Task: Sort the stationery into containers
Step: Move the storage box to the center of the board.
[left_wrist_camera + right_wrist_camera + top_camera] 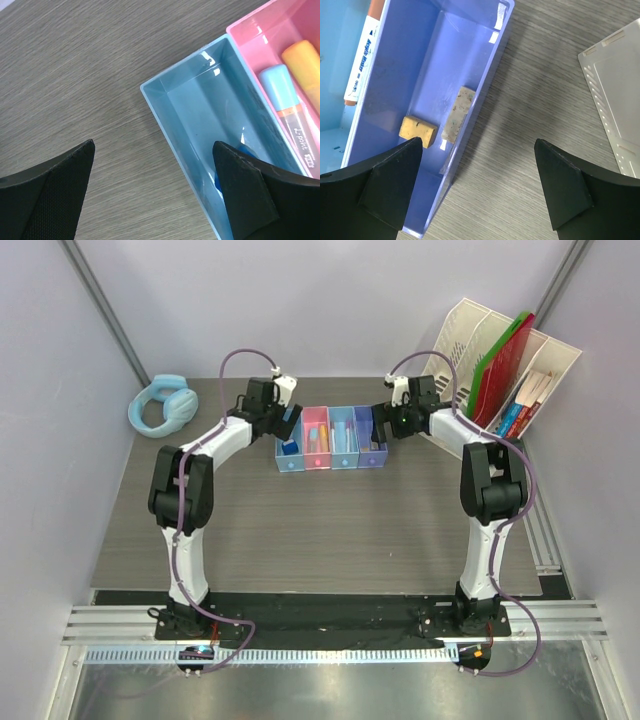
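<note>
The containers stand as a row at the table's back: blue bin (288, 452), pink bin (316, 440), second blue bin (344, 438) and purple bin (371, 437). My left gripper (283, 412) (154, 145) is open and empty, straddling the blue bin's (200, 110) left wall. A blue block (244, 150) peeks from behind its right finger. The pink bin (260, 35) holds a yellow marker (306, 62) and a pale blue tube (286, 97). My right gripper (392, 412) (478, 142) is open and empty over the purple bin's (415, 60) right wall. That bin holds a yellow block (417, 131) and a grey eraser (456, 114). A white pen (362, 62) lies in the neighbouring blue bin.
Light blue headphones (162, 406) lie at the back left corner. A cream file organiser (460, 335) (615, 100) with red and green folders (508, 358) stands at the back right, just right of my right gripper.
</note>
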Robot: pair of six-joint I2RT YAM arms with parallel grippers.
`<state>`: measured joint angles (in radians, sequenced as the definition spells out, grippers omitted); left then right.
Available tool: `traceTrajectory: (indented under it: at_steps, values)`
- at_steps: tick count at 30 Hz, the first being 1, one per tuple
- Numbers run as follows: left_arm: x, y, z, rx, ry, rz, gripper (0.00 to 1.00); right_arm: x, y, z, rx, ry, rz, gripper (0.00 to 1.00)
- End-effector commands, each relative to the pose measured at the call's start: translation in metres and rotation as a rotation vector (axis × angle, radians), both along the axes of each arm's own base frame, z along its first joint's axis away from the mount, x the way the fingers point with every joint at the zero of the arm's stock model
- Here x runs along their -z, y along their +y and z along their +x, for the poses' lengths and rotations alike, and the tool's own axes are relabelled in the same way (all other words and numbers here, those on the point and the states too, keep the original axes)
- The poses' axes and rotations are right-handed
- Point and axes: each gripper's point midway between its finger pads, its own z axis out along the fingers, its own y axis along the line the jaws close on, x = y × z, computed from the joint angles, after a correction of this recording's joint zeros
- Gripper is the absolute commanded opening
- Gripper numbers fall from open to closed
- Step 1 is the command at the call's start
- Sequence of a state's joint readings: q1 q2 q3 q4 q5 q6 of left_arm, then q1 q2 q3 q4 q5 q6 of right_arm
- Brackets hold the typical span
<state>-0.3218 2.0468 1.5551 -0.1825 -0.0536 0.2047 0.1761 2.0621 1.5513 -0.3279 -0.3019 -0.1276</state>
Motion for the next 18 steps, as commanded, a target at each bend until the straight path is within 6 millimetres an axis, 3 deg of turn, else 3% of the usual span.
traceTrajectory:
  at_steps: [1, 3, 5, 7, 8, 11, 18]
  values:
    - [-0.024, -0.002, 0.018, -0.012, -0.096, 0.002, 1.00, -0.010, 0.008, 0.009, -0.020, -0.055, 0.004, 1.00]
    - [-0.025, -0.011, 0.010, 0.033, -0.081, -0.035, 1.00, -0.010, 0.008, 0.009, -0.020, -0.054, 0.003, 1.00]
    - [-0.044, -0.020, 0.000, 0.072, -0.091, -0.092, 1.00, -0.009, 0.008, 0.008, -0.021, -0.052, 0.004, 1.00]
    - [-0.047, -0.029, -0.013, 0.122, -0.075, -0.139, 1.00, -0.009, 0.008, 0.008, -0.023, -0.052, 0.002, 1.00]
    - [-0.062, -0.032, -0.018, 0.133, -0.094, -0.166, 1.00, -0.007, 0.007, 0.007, -0.023, -0.048, -0.001, 1.00]
    - [-0.065, -0.038, -0.030, 0.175, -0.079, -0.201, 1.00, -0.005, 0.008, 0.007, -0.025, -0.045, -0.001, 1.00]
    - [-0.024, -0.042, -0.054, 0.223, 0.048, -0.180, 1.00, -0.008, 0.012, 0.005, -0.033, -0.047, 0.003, 1.00]
